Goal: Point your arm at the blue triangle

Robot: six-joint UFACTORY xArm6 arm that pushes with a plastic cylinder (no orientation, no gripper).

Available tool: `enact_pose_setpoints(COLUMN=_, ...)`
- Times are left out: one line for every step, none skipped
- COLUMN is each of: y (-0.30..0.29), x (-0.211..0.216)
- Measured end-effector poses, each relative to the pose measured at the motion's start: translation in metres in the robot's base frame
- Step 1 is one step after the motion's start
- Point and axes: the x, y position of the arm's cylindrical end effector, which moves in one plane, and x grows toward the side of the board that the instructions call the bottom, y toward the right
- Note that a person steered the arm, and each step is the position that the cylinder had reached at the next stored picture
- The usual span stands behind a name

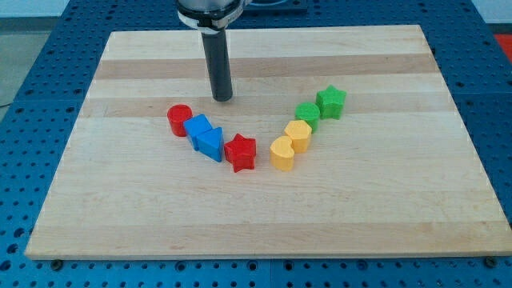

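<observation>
**A:** Where is the blue triangle (210,143) sitting?

**B:** On the wooden bench (144,208), left of the middle, in a short chain of four blocks. The chain runs from the red cylinder (180,120) at the upper left, through the blue cube (198,127), then the triangle, down to the red star (240,152) at the lower right. The triangle touches the cube on its upper left side, and the star sits just beside it on the view's right.

**A:** Which way does it point?

**B:** Its long axis runs on the slant, from the view's upper left to lower right, in line with the chain. As far as I can tell the narrow end is toward the lower right, near the star, though the exact corner is hard to make out.

**A:** And my tip (222,98)?

**B:** It stands on the bench above the chain, toward the view's top, near the cube and triangle but apart from both. No block touches it.

**A:** The claw, apart or together?

**B:** There is none to see, only the straight dark rod.

**A:** Anything else?

**B:** A second chain on the view's right: yellow heart (282,154), yellow hexagon (298,134), green cylinder (307,114), green star (330,102), climbing to the upper right
</observation>
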Motion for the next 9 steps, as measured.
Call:
enact_pose_setpoints(y=0.0, x=0.0)
enact_pose_setpoints(y=0.0, x=-0.005)
enact_pose_setpoints(y=0.0, x=-0.013)
enact_pose_setpoints(y=-0.037, x=-0.037)
enact_pose_setpoints(y=-0.108, x=-0.008)
enact_pose_setpoints(y=-0.172, x=0.064)
enact_pose_setpoints(y=-0.19, x=0.143)
enact_pose_setpoints(y=-0.16, x=0.171)
enact_pose_setpoints(y=-0.124, x=0.164)
